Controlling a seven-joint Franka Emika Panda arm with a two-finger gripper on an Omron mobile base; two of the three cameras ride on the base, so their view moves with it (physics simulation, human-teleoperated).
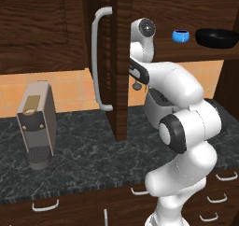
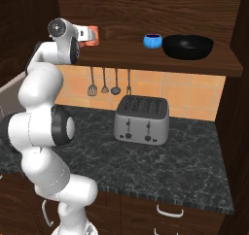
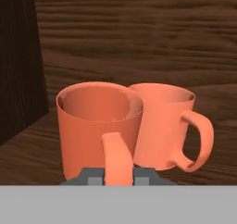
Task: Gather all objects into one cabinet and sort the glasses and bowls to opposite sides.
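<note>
At the left end of the open cabinet shelf [image 2: 146, 57], the gripper [image 3: 118, 177] is clenched on the loop handle of the nearer coral mug [image 3: 99, 128], standing upright on the wood and touching a second coral mug [image 3: 169, 126] just behind it, so the drinking vessels bunch at one side. Farther along the shelf, well apart from the mugs, the small blue bowl [image 2: 152, 41] stands just beside the black bowl [image 2: 187, 46] at the right end. That bowl, by this reading, belongs right with the black bowl
</note>
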